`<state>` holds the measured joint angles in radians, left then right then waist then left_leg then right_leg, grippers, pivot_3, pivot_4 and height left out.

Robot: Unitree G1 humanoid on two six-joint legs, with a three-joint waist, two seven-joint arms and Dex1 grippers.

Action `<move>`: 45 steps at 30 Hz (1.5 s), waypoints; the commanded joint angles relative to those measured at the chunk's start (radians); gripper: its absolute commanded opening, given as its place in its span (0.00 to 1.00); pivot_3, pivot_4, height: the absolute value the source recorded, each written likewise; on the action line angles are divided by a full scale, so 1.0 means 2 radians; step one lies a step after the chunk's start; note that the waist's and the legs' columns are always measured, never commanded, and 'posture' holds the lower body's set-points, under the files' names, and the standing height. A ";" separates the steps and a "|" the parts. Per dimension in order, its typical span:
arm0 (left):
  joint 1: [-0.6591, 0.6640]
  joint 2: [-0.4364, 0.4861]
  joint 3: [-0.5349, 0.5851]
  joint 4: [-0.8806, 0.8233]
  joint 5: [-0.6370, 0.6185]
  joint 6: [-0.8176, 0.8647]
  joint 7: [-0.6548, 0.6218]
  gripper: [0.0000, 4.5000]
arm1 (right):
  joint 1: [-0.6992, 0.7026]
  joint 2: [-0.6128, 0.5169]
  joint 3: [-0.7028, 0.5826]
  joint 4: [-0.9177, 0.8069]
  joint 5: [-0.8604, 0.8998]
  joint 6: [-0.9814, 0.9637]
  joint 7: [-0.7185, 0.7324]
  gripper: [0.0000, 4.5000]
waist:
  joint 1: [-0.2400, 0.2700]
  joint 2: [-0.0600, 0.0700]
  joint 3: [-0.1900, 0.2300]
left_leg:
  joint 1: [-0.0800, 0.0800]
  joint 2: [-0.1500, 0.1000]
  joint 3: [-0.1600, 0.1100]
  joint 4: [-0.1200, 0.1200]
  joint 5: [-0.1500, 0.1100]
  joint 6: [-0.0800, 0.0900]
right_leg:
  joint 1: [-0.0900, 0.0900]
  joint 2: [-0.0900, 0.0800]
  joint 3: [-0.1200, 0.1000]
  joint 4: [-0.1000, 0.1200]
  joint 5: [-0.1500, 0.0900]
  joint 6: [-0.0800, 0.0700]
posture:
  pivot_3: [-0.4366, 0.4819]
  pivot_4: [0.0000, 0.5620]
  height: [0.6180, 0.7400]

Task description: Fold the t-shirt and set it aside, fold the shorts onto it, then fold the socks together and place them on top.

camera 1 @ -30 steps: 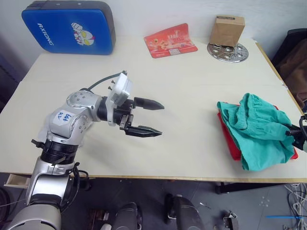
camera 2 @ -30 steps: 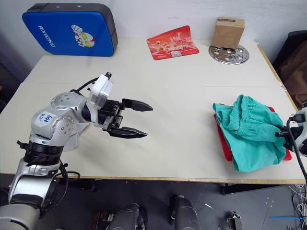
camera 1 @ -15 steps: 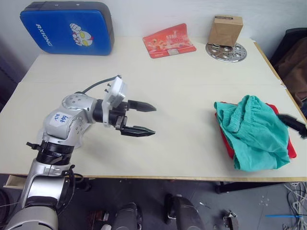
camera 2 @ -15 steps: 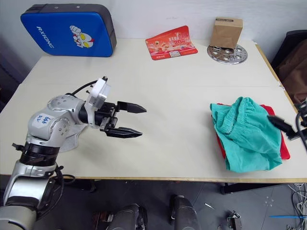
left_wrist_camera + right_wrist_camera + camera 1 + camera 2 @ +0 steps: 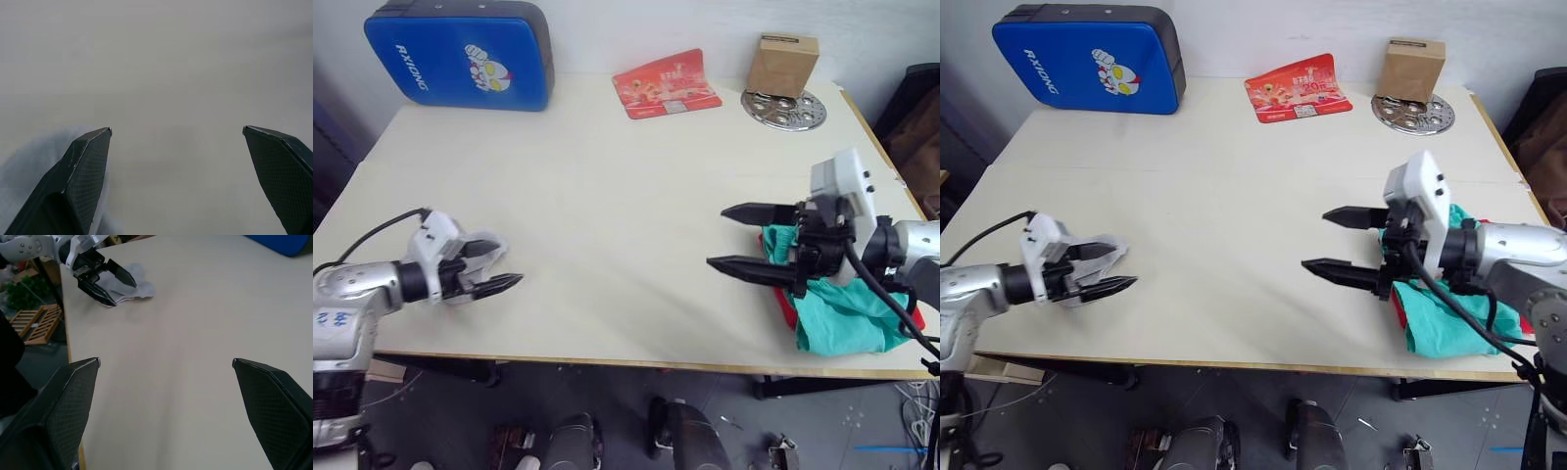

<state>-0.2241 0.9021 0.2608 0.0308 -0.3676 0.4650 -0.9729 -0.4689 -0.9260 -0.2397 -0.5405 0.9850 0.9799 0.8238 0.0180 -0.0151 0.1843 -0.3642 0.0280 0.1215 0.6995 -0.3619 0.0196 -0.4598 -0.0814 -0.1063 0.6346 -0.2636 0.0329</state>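
The teal shorts (image 5: 847,318) lie bunched on the folded red t-shirt (image 5: 786,305) at the table's right front edge. Just to their left, my right gripper (image 5: 715,235) hovers open and empty, pointing toward the table's middle. The light grey socks (image 5: 1105,257) lie near the left front edge. My left gripper (image 5: 1126,266) is open right at the socks, one finger on each side of their edge. Whether it touches them I cannot tell. In the right wrist view, the left gripper (image 5: 105,281) and the socks (image 5: 132,286) appear far across the table.
A blue padded case (image 5: 460,54) stands at the back left. A red printed card (image 5: 666,83) lies at the back centre. A brown box (image 5: 781,64) sits on a metal disc (image 5: 803,110) at the back right. The clothes pile lies just inside the table's right front edge (image 5: 705,364).
My right gripper has opened, let go of the shorts and swung left over the table. My left arm has drawn back to the socks at the left front edge.
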 commanded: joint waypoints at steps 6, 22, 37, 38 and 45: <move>0.005 0.041 0.011 0.096 0.061 -0.083 0.015 1.00 | 0.021 0.003 0.011 -0.004 -0.009 -0.033 0.015 0.99 | 0.001 0.000 0.000 | 0.000 0.000 0.000 0.000 0.000 0.000 | 0.000 0.000 0.000 0.000 0.000 0.000 | 0.48 0.27 1.00; -0.069 0.026 -0.061 0.160 0.078 0.021 -0.009 0.45 | 0.035 0.012 0.005 -0.015 -0.003 -0.039 -0.012 1.00 | 0.001 -0.001 -0.001 | 0.000 0.000 0.001 0.000 0.000 0.000 | -0.001 0.001 0.000 0.003 0.000 0.000 | 0.48 0.27 1.00; -0.139 -0.158 -0.036 -0.187 -0.074 0.523 0.148 0.00 | 0.061 0.006 0.017 -0.007 -0.038 -0.058 -0.012 1.00 | 0.005 -0.002 -0.001 | -0.002 0.000 -0.001 0.002 0.000 0.000 | 0.000 0.001 0.000 0.002 0.001 0.001 | 0.48 0.27 1.00; -0.155 -0.197 -0.032 -0.194 -0.070 0.554 0.177 0.00 | 0.063 0.006 0.018 -0.006 -0.042 -0.060 -0.013 1.00 | 0.005 -0.002 -0.001 | -0.002 0.000 -0.001 0.002 0.000 0.001 | 0.000 0.001 0.000 0.002 0.001 0.001 | 0.48 0.27 1.00; -0.205 -0.300 -0.076 -0.180 -0.044 0.575 0.277 0.00 | 0.077 0.015 0.025 -0.014 -0.060 -0.067 -0.023 1.00 | -0.004 -0.002 -0.001 | -0.001 0.000 0.000 0.000 0.001 -0.001 | 0.000 0.002 0.000 0.002 0.001 0.002 | 0.48 0.27 1.00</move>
<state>-0.5963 0.3408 0.1294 -0.3393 -0.4734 1.6133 -0.4680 -0.3114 -0.9014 -0.1904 -0.5425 0.8721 0.8714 0.7816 0.0092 -0.0187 0.1823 -0.3649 0.0279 0.1208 0.7004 -0.3597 0.0166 -0.4595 -0.0780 -0.1056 0.6401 -0.2618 0.0356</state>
